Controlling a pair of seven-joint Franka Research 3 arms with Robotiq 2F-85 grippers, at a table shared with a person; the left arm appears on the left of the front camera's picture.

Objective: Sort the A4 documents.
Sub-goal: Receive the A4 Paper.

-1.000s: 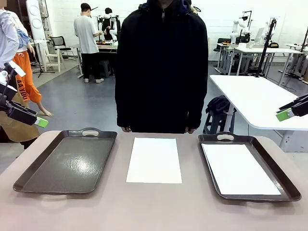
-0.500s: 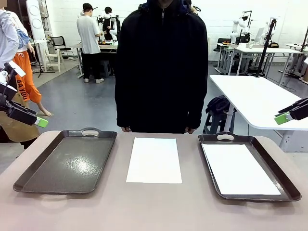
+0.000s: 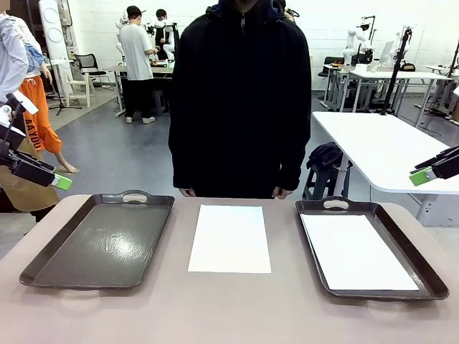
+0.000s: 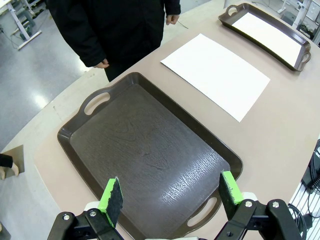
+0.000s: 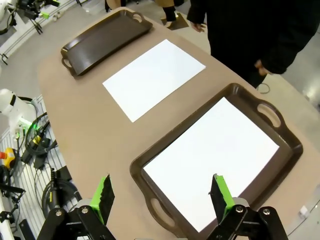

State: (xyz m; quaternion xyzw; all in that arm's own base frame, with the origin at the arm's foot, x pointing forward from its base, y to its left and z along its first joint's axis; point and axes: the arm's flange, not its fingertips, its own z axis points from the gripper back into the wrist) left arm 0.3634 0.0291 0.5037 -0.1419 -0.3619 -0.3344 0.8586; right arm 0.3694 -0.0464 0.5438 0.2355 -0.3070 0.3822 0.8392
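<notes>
We see one A4 sheet [image 3: 229, 238] lying flat on the bare table [image 3: 229, 315] between two dark trays, just in front of the person [image 3: 240, 100] standing at the far edge. A second A4 sheet [image 3: 357, 251] lies inside the right tray [image 3: 432, 283]. Our left gripper [image 4: 171, 192] hangs above the near end of the left tray [image 3: 100, 244], its green-padded fingers spread wide around nothing, and our right gripper [image 5: 162, 192] hangs likewise over the right tray's sheet, fingers spread, clear of the paper.
</notes>
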